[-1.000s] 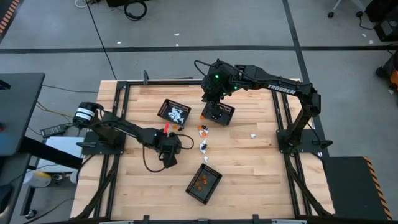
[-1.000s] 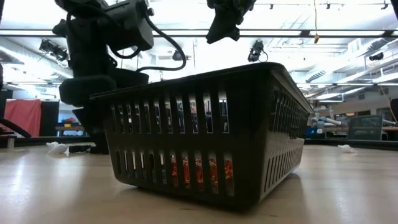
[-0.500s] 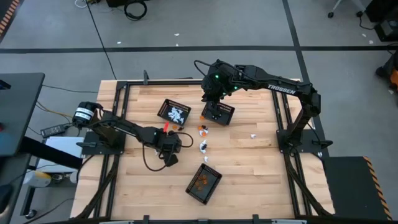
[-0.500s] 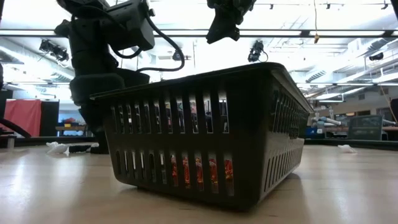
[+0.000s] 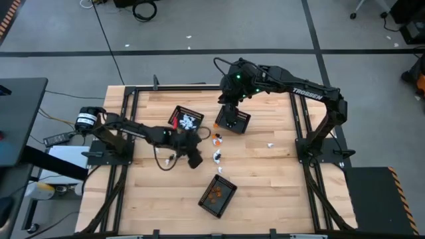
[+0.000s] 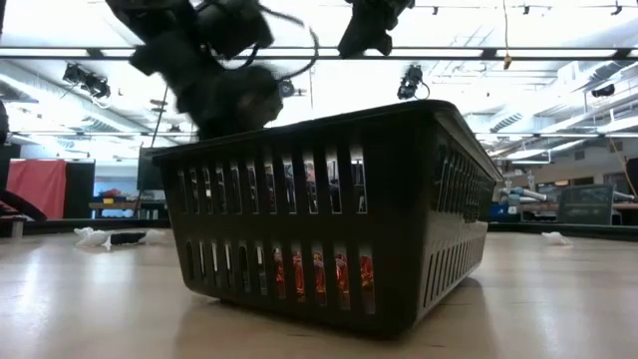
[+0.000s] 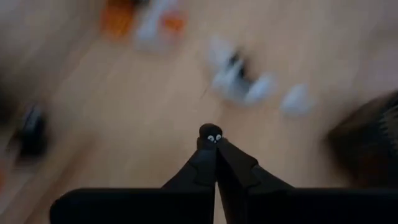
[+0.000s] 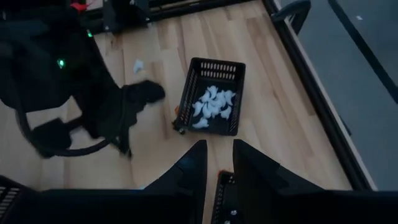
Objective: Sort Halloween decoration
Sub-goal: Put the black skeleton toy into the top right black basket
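On the left, my left gripper [image 7: 216,142] has its fingers pinched shut on a tiny black trinket [image 7: 209,132] with white eyes, hanging over the loose trinkets [image 5: 216,149] mid-counter [image 5: 265,179]. It looks light, stiff and slippery, so I judge a tip pinch across its body is the only hold. The white-filled basket [image 5: 186,119] sits just behind; the orange one [image 5: 218,195] nearer me. Right gripper [image 8: 217,167] hovers over the third basket [image 5: 234,120], fingers narrowly parted, empty. Open counter lies rightward.
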`<state>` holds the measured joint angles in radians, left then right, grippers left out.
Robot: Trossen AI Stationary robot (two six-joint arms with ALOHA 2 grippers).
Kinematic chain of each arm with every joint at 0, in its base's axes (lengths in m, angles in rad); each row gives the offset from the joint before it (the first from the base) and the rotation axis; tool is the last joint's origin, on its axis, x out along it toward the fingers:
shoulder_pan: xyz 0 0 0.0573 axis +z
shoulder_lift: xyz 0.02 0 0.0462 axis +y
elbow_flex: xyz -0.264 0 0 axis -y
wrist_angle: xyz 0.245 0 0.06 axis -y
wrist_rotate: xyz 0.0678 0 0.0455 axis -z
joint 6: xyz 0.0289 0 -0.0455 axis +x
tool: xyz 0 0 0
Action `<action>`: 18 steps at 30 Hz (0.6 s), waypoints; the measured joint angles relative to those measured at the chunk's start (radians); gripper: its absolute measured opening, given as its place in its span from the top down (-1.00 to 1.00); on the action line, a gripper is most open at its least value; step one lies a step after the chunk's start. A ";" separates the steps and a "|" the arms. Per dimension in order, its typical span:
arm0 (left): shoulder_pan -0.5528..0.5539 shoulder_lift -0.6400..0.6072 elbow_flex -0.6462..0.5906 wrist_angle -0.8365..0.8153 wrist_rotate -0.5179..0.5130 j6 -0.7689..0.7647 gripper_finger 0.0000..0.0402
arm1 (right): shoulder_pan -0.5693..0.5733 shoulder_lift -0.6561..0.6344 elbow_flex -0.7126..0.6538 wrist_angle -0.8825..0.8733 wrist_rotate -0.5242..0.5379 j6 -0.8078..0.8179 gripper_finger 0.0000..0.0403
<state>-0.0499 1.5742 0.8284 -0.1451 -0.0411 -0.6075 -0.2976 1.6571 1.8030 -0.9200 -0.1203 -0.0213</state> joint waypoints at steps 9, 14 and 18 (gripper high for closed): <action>0.155 0.000 0.003 0.256 0.000 0.083 0.96 | 0.005 -0.017 0.000 0.011 0.000 0.029 0.59; 0.203 0.000 0.061 0.247 0.007 0.183 0.96 | 0.017 -0.017 0.000 0.000 0.000 0.029 0.59; 0.202 0.016 0.137 0.125 0.013 0.234 0.94 | 0.027 -0.022 -0.003 -0.135 -0.006 0.011 0.59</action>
<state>0.1524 1.5906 0.9658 -0.0203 -0.0277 -0.3733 -0.2705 1.6352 1.7997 -1.0546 -0.1262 -0.0098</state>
